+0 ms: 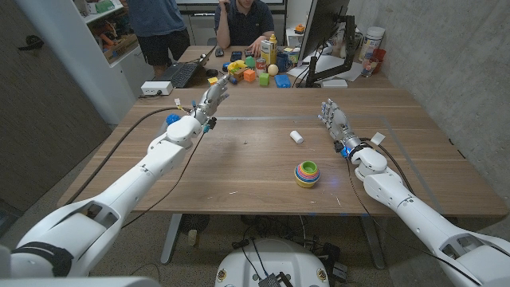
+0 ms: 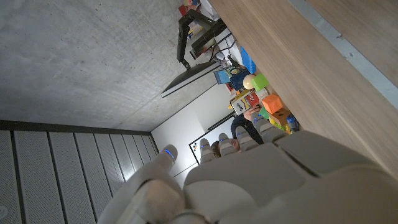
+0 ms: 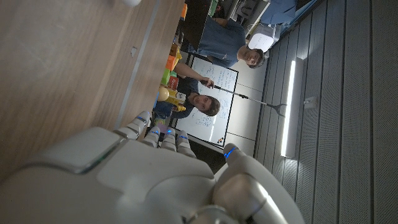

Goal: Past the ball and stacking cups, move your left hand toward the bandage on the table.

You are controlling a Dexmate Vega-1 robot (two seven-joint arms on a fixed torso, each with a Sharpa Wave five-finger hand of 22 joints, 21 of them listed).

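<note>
Item: bandage [image 1: 296, 137], small white roll at my left hand's [image 1: 209, 102] four o'clock, likely light, soft; I'd pinch its sides, fingers now apart, empty.

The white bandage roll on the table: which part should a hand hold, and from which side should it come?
The bandage roll lies on its side as a short cylinder, with bare wooden table around it. Probably best to come from above and pinch across its curved sides, fingers on either side of the long axis. The stacking cups stand apart, nearer the robot.

The left arm [image 1: 151, 163] hides most of the blue ball [image 1: 172, 119]; the bandage [image 1: 296, 137] is too small to identify.
</note>
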